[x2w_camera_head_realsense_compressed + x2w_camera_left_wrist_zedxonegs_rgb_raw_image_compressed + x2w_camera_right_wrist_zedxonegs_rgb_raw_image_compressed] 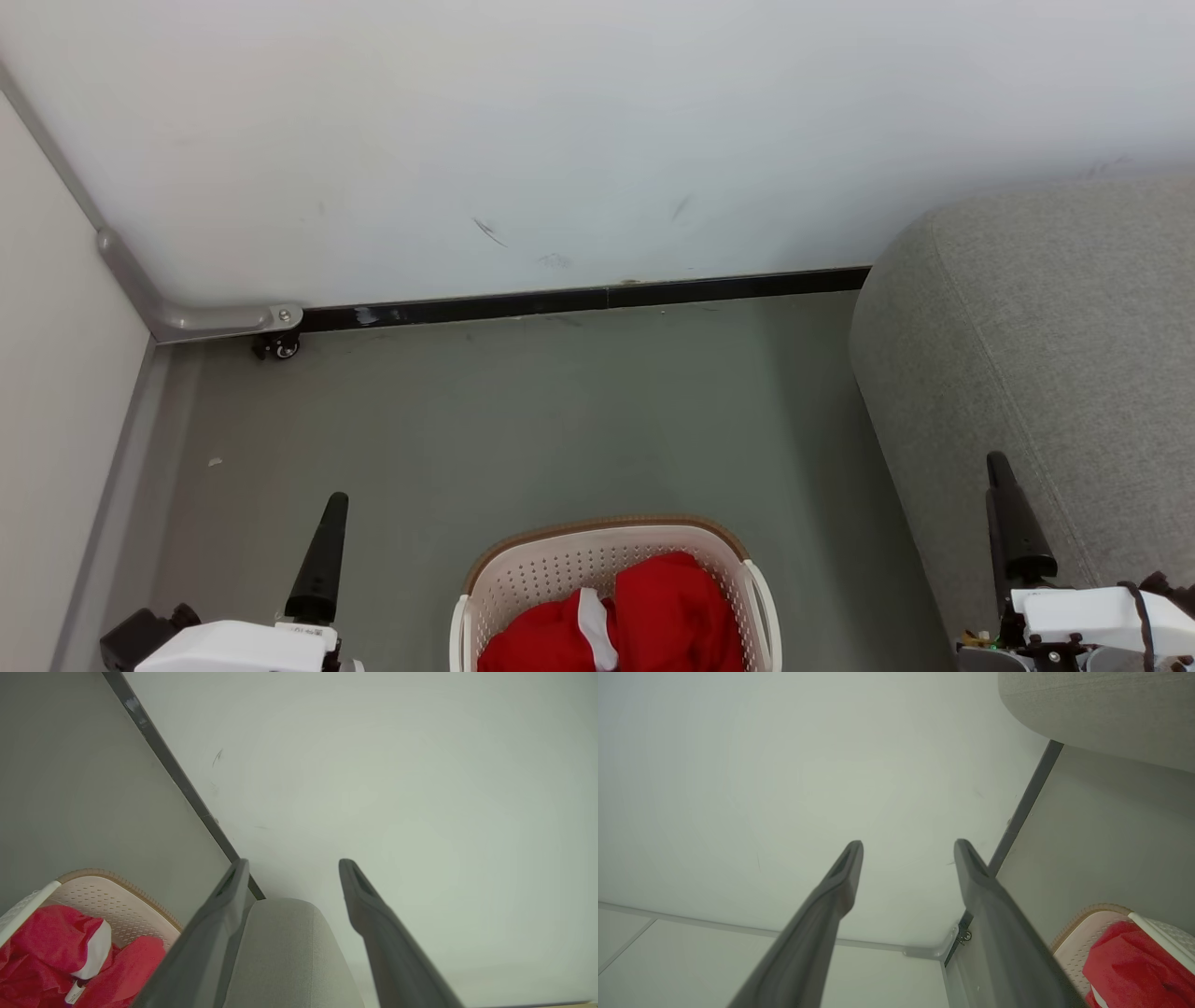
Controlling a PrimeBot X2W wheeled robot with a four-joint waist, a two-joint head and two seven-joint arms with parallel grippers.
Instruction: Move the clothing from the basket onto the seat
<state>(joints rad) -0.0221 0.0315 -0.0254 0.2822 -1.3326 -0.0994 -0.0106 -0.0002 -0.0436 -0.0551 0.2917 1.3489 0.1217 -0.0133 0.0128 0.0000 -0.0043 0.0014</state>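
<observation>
The cream basket (607, 551) with a brown rim stands on the grey floor at the bottom centre of the head view. Red clothing (663, 611) with a white band lies bunched inside it. The grey seat (1055, 373) fills the right side. My left gripper (322, 560) rests at the lower left, to the left of the basket. My right gripper (1013, 523) rests at the lower right, over the seat's edge. In the left wrist view my left gripper (292, 865) is open and empty, with the basket (117, 896) and clothing (51, 947) beside it. My right gripper (908, 847) stands open and empty too.
A white wall (560, 140) with a black skirting strip (597, 299) closes the back. A pale panel (47, 373) on a grey frame with a small caster (280, 347) bounds the left. Bare grey floor (523, 420) lies between basket and wall.
</observation>
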